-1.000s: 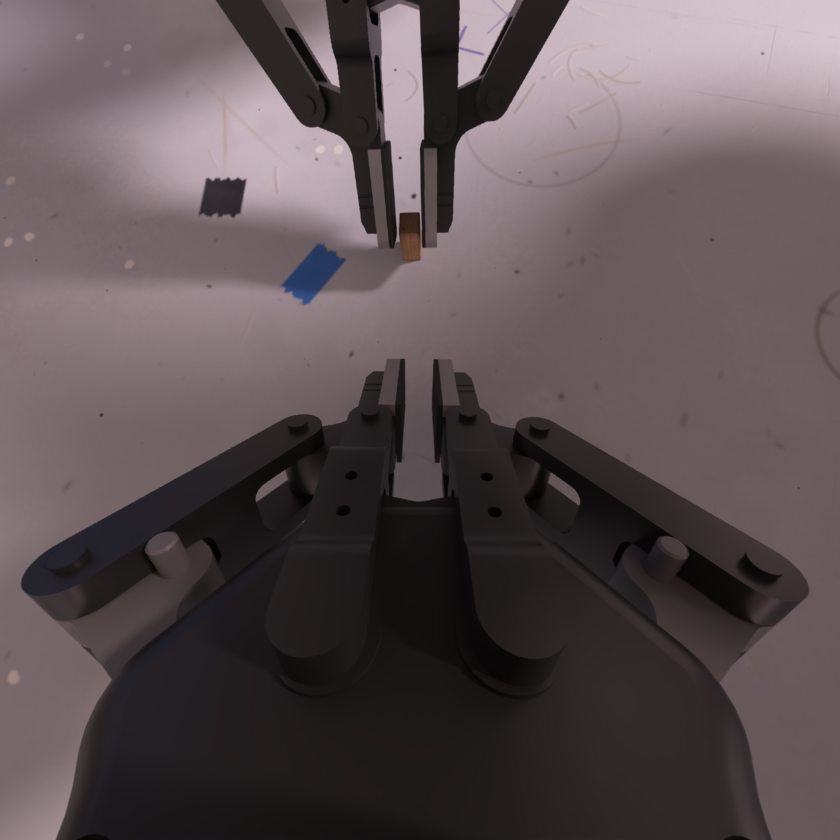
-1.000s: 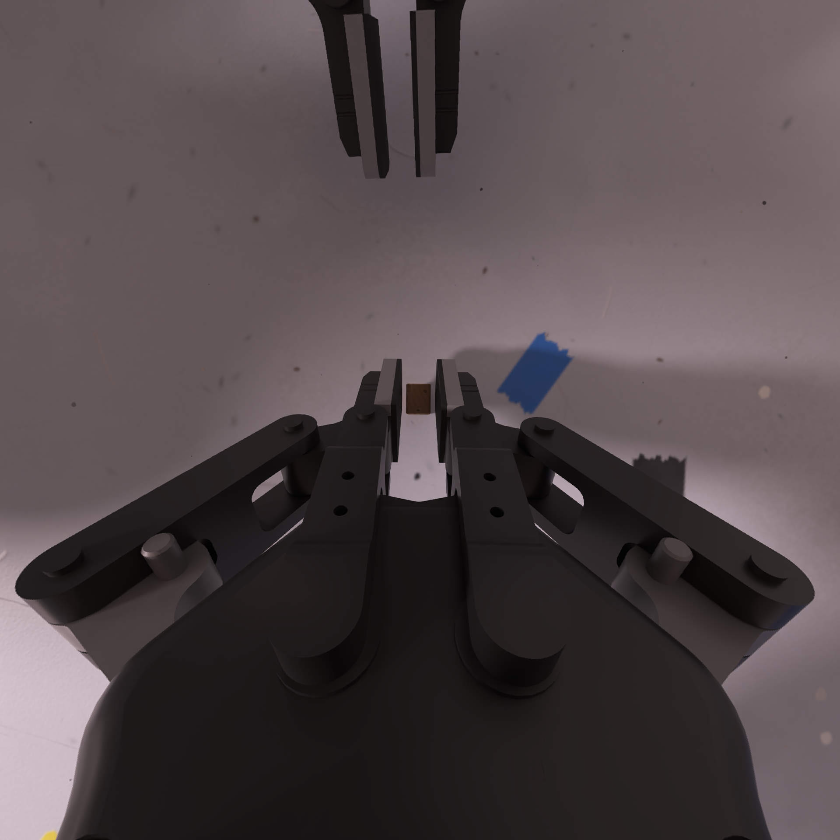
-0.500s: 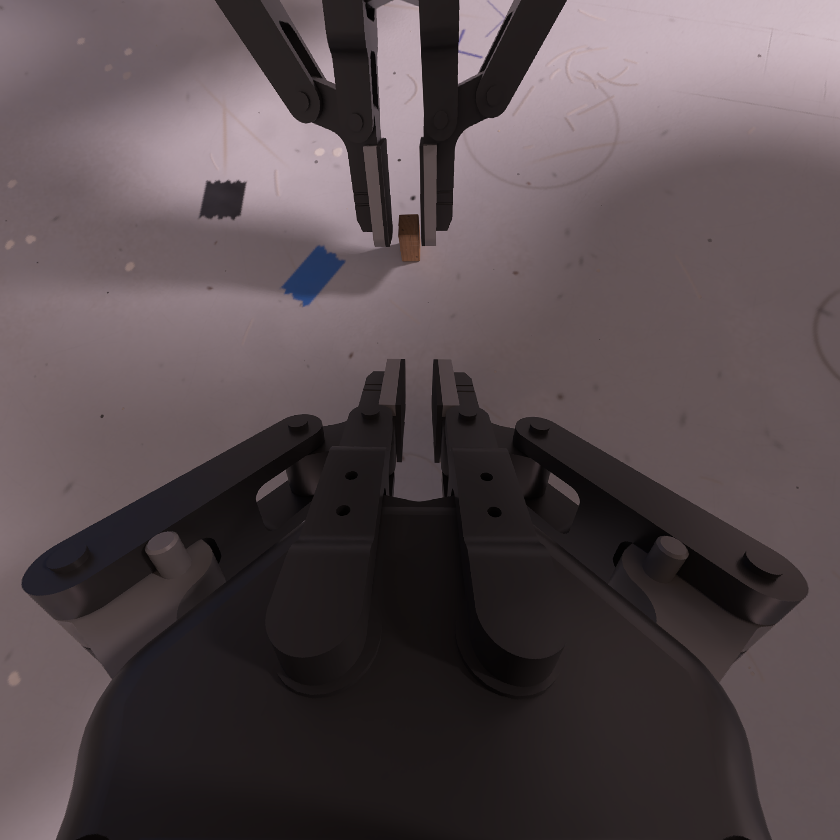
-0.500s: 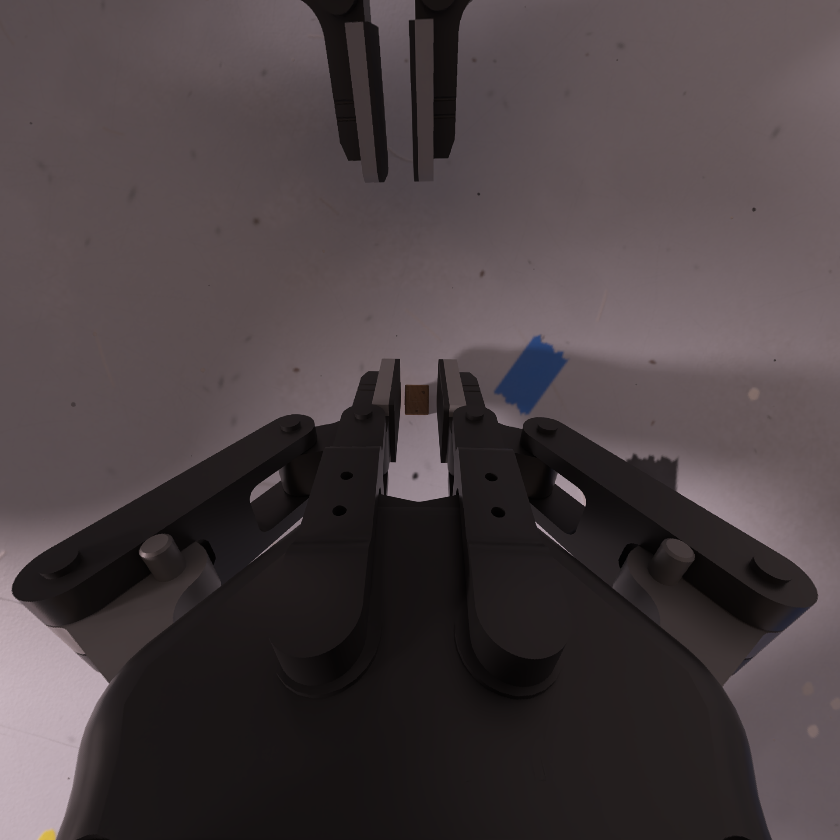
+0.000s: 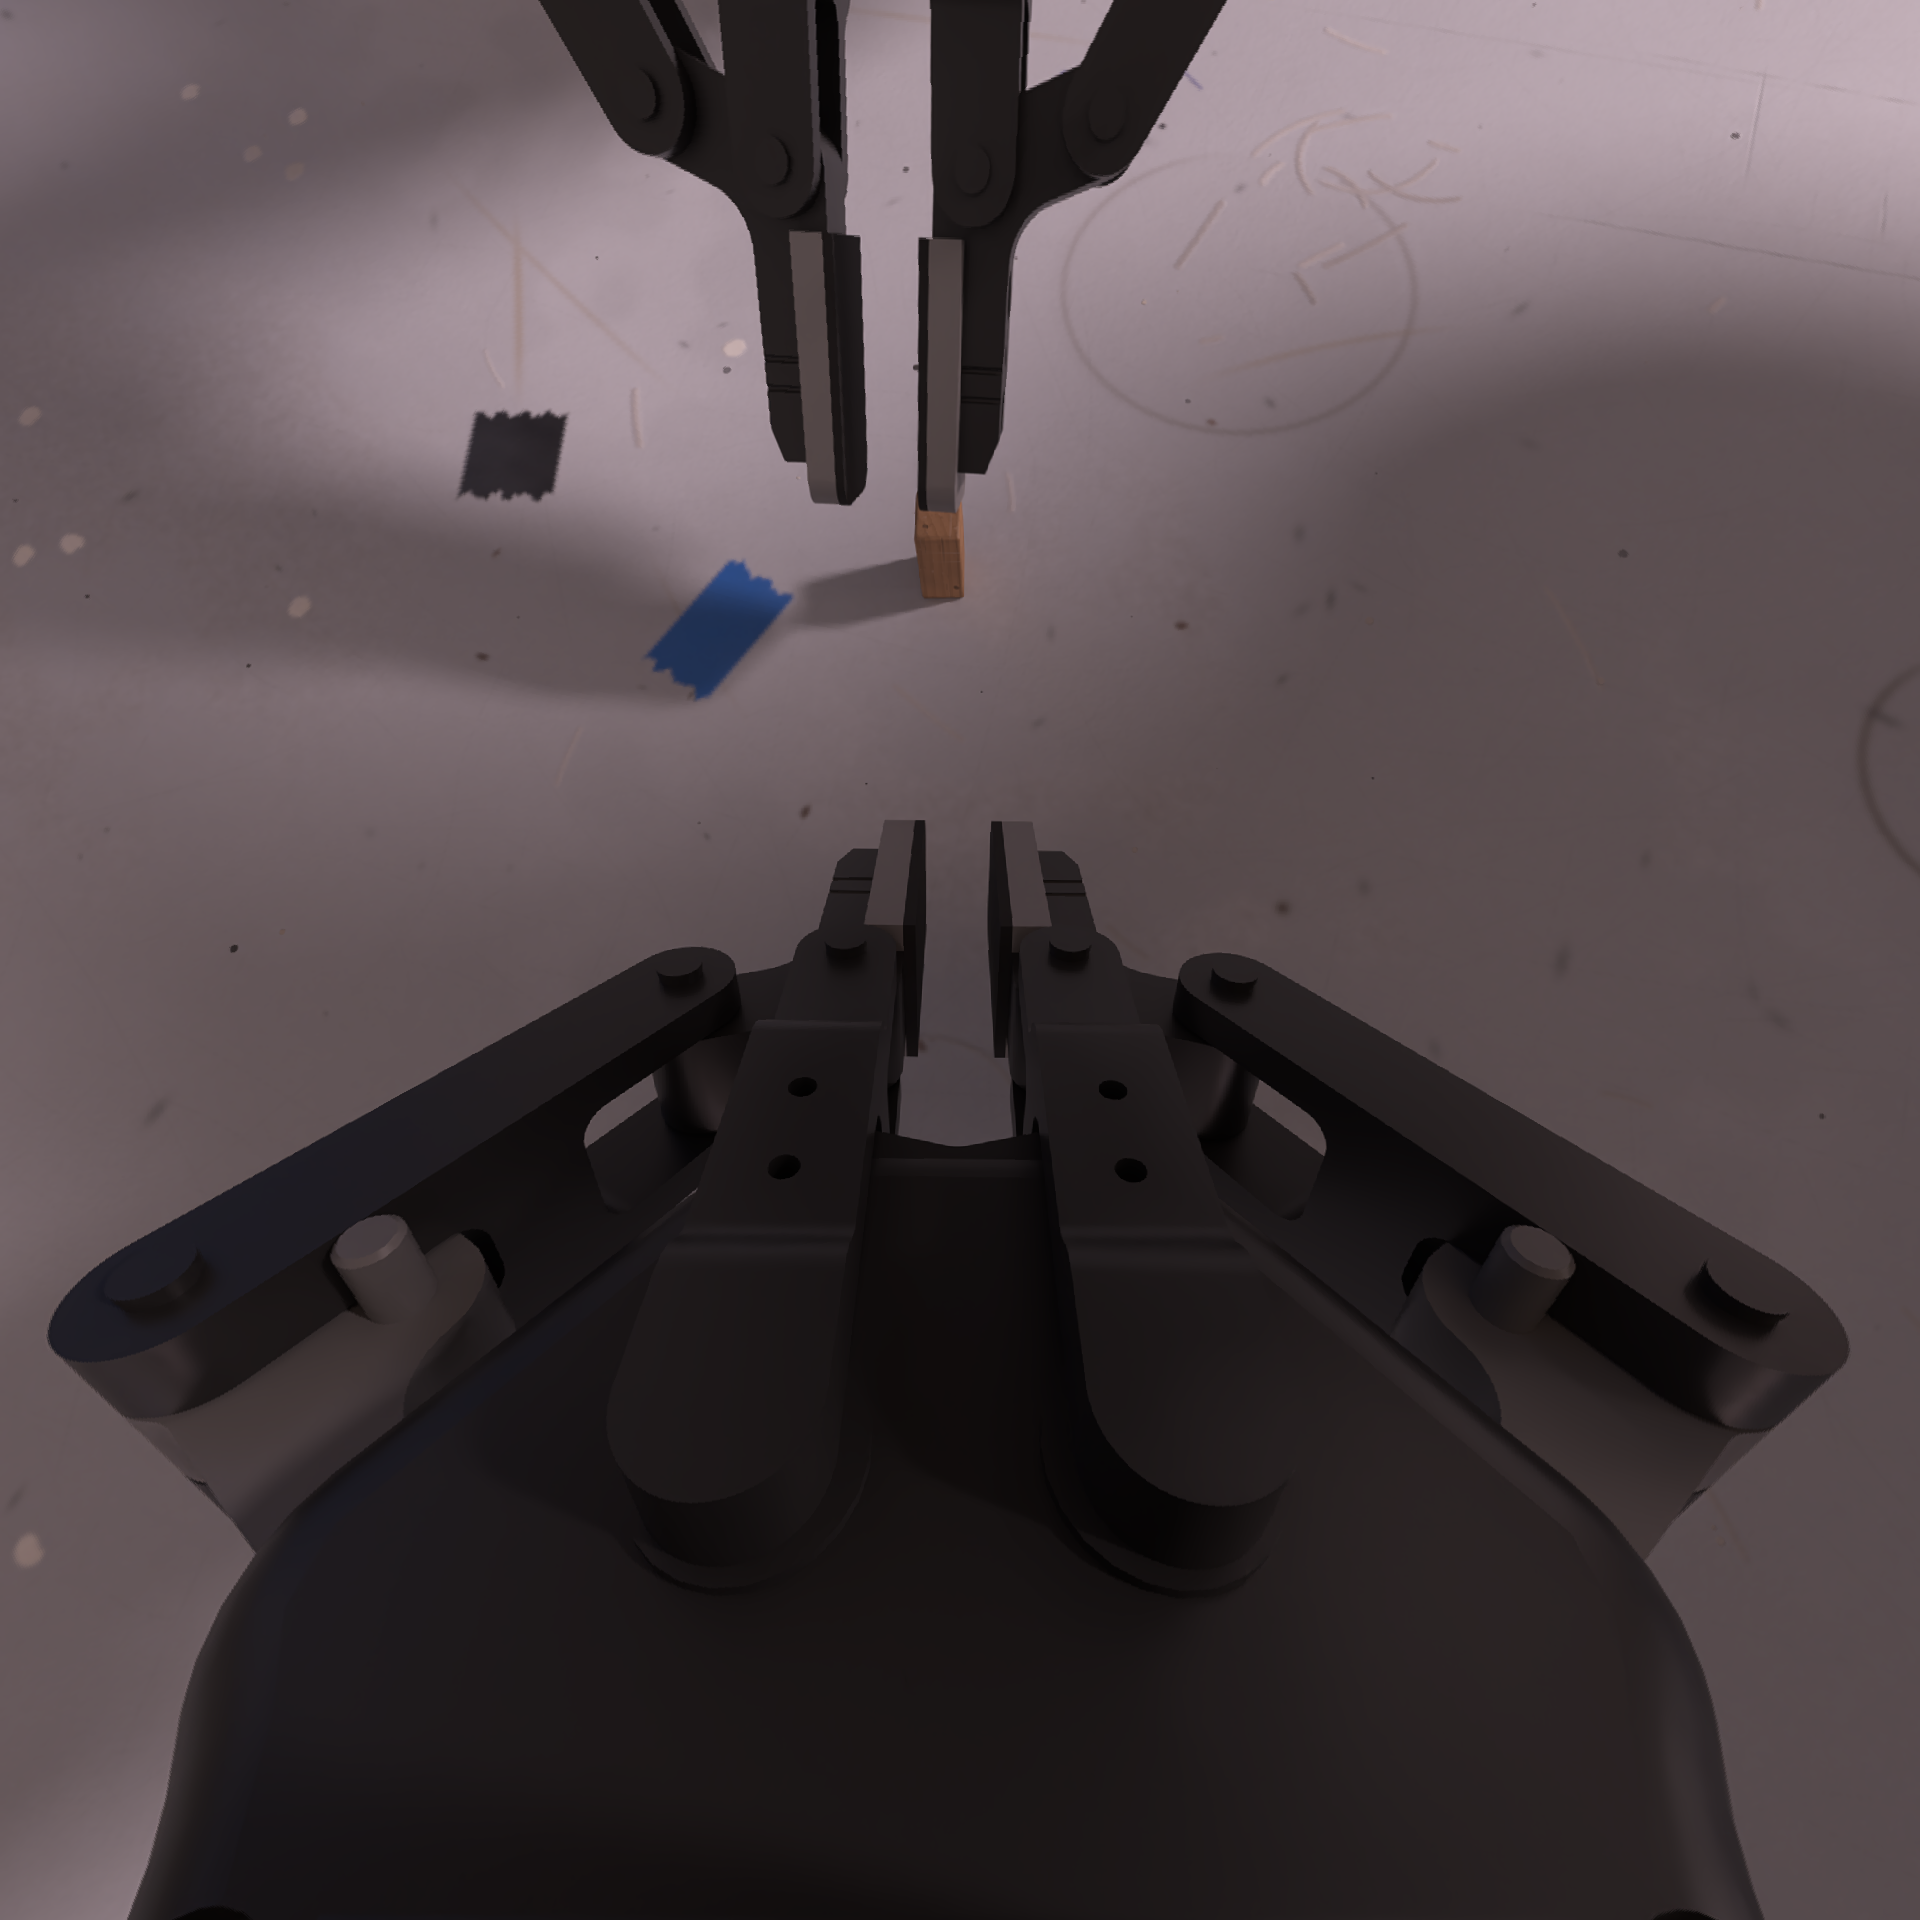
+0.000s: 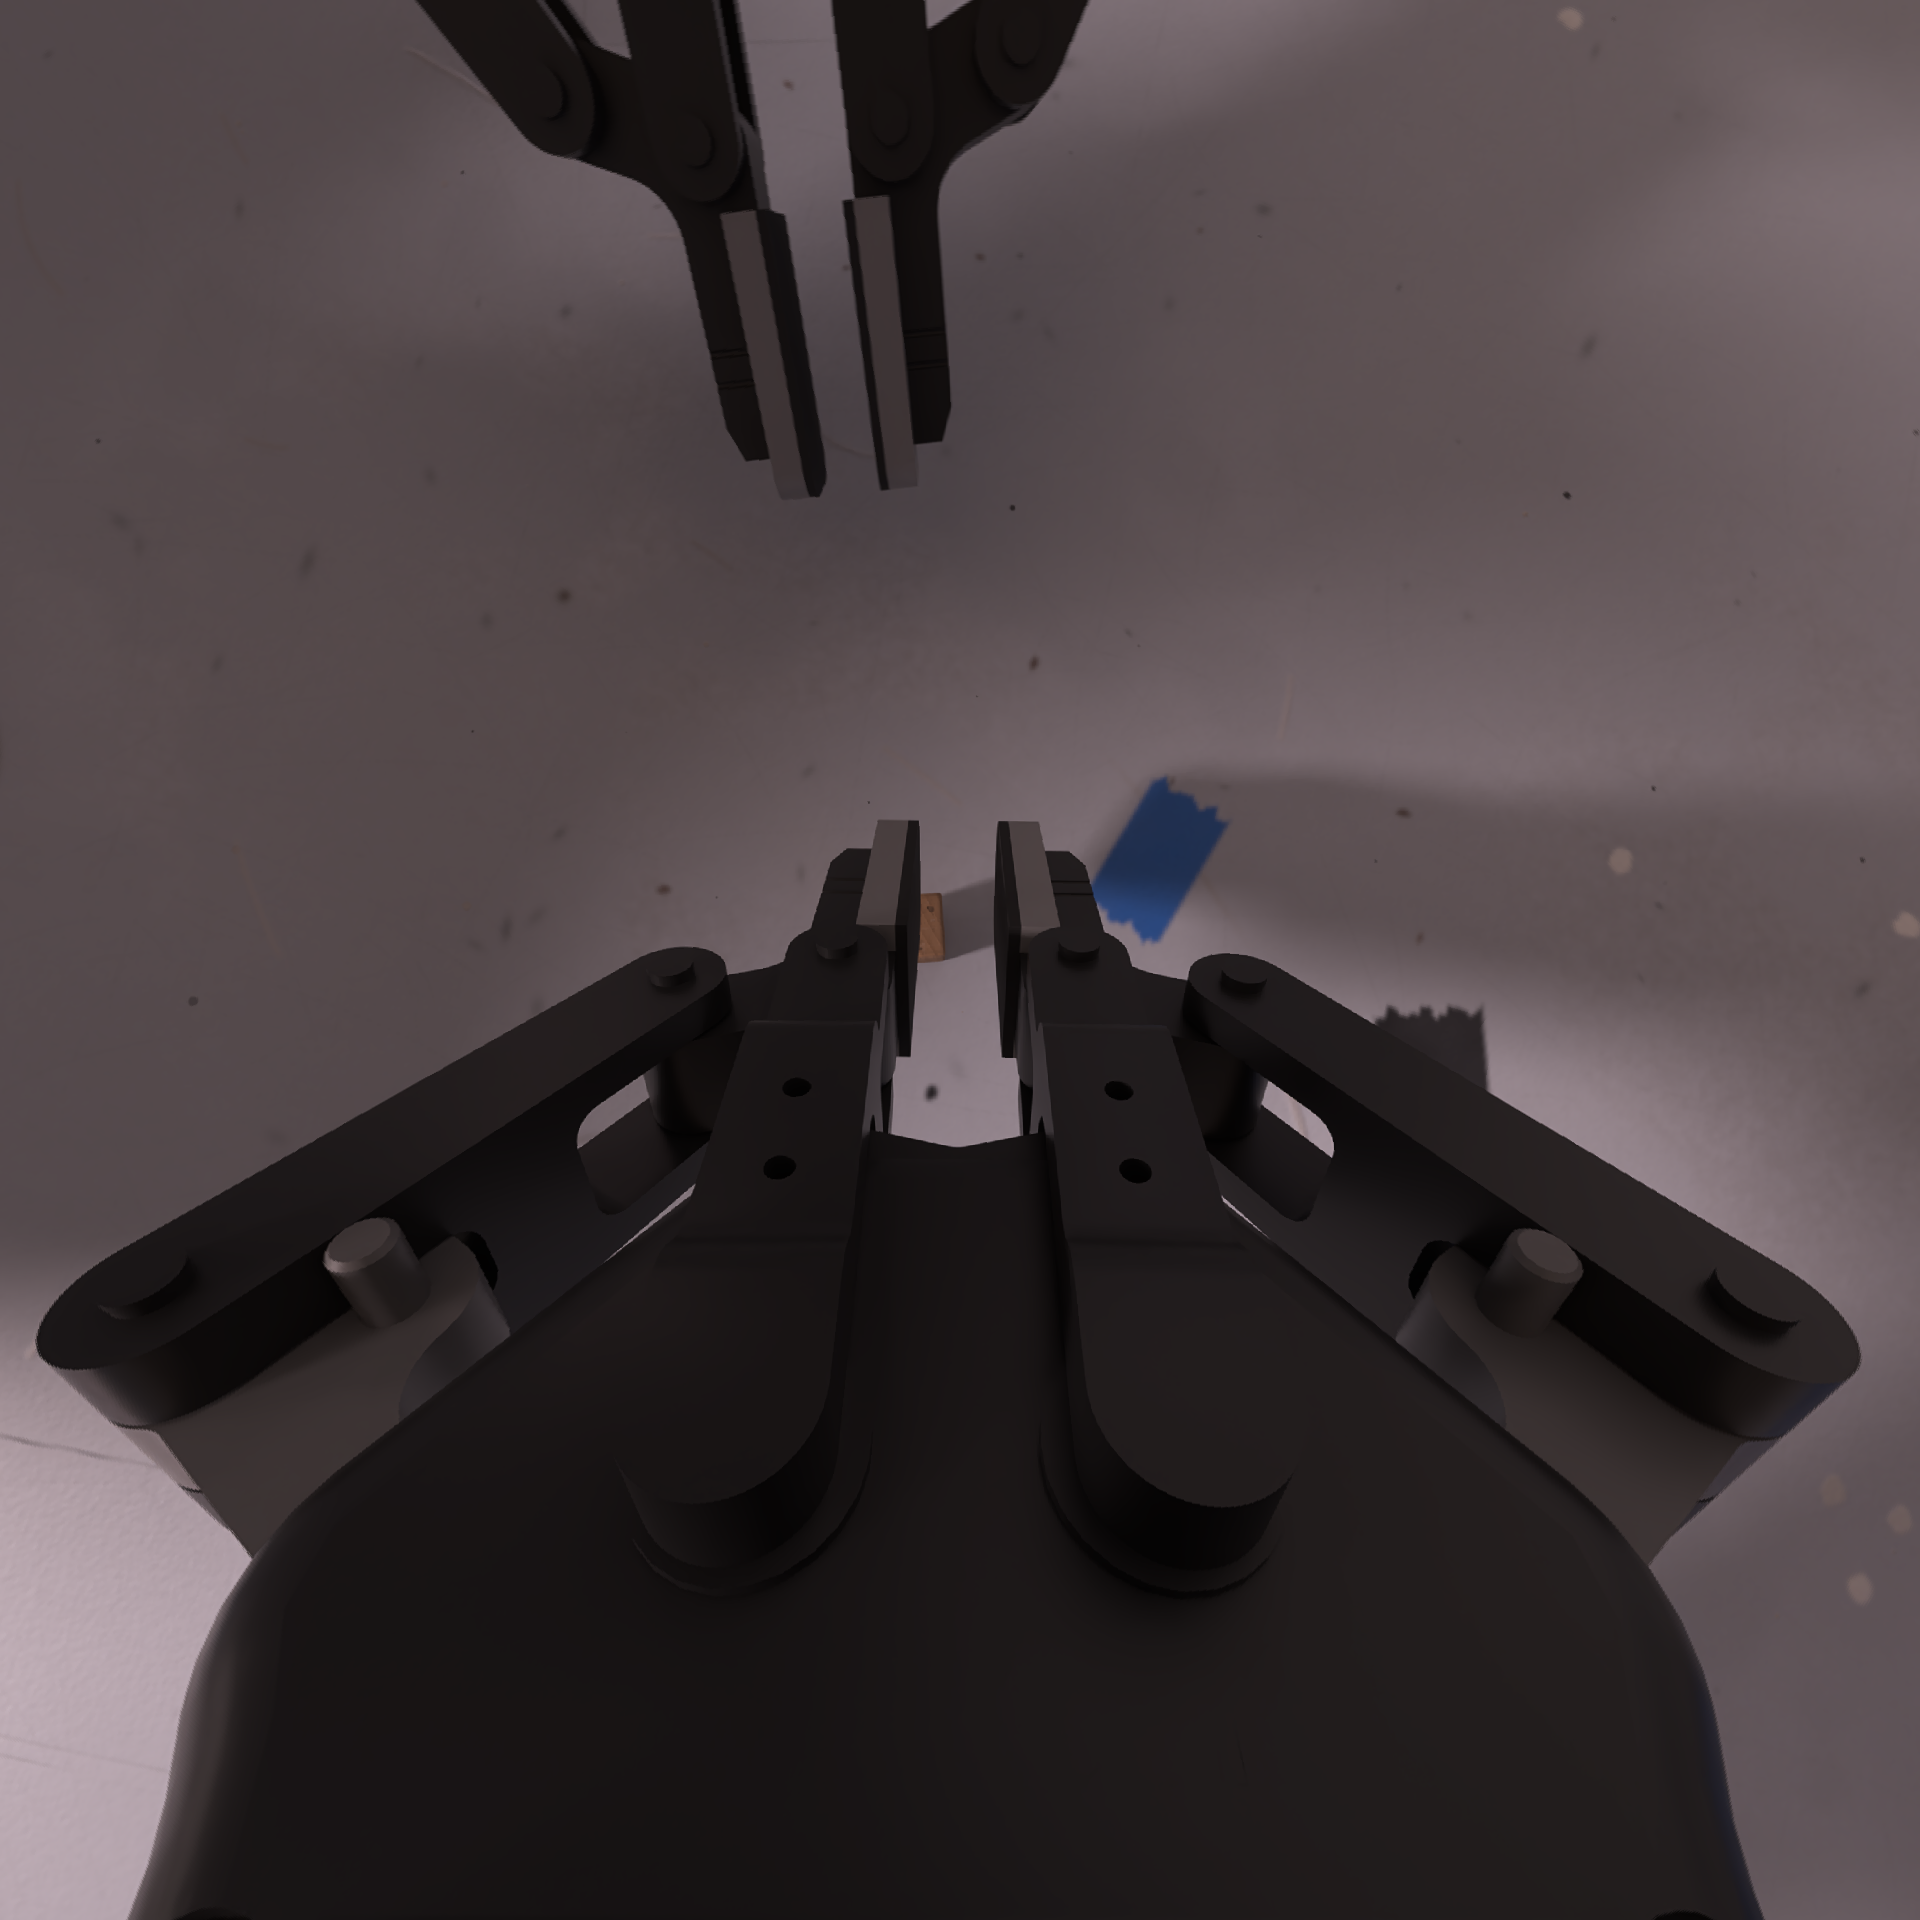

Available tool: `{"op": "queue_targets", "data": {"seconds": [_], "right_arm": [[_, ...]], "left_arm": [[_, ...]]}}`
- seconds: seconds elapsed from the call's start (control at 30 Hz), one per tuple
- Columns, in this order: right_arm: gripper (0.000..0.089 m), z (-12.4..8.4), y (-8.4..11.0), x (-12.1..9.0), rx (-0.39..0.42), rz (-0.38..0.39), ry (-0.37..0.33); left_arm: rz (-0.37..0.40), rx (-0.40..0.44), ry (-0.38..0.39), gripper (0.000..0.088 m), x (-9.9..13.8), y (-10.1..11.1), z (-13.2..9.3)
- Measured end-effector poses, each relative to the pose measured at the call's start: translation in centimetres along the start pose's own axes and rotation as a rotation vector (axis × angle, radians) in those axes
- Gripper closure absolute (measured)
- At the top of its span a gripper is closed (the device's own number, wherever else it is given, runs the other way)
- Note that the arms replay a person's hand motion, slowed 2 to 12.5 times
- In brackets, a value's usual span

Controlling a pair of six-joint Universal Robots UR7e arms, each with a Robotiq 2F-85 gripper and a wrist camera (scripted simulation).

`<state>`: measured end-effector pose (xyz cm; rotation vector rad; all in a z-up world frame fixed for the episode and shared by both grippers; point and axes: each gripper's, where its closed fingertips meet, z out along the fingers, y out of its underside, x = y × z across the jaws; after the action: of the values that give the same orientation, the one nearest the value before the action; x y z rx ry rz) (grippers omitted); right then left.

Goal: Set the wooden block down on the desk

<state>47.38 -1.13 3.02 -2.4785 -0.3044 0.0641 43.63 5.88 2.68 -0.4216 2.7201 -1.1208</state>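
Left wrist view: wooden block [image 5: 940, 553] stands upright on the desk [image 5: 1351, 675], casting a shadow toward the blue tape strip [image 5: 719, 642] beside it. A black tape patch [image 5: 513, 455] lies farther off. Right gripper [image 5: 891, 488] hangs over the block, jaws apart; 1 fingertip sits right above the block's top, the other clear to the side. Contact there cannot be judged, but nothing clamps the block. Left gripper [image 5: 956, 862], this camera's own, has its jaws narrowly parted with only bare desk between them.

Right wrist view: right gripper [image 6: 958, 873] fills the foreground, jaws parted, the block [image 6: 931, 928] peeking out low between them, close against the inner face of 1 finger. Left gripper [image 6: 847, 483] shows opposite, well apart from the block, holding nothing.

Step, as I judge it: placement done, release made, retreat in hand. Next move calls for a straight lift away, no sideways drift, since the near fingertip could tip the upright block.

Only the left view shows the block's footing; only the right view shows how close the block stands to that finger.
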Motion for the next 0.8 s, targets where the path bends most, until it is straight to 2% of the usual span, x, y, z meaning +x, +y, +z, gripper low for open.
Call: {"op": "queue_targets", "data": {"seconds": [0.53, 0.8], "right_arm": [[0.0789, -0.3, 1.4, 0.5, 0.02, 0.142, 0.098], [0.0761, -0.9, 2.0, 0.5, 0.052, 0.28, 0.18]], "left_arm": [[0.002, 0.004, -0.004, 0.0774, 0.0, 0.0, -0.1], [-0.005, 0.009, -0.01, 0.0775, -0.1, 0.0, -0.3]]}}
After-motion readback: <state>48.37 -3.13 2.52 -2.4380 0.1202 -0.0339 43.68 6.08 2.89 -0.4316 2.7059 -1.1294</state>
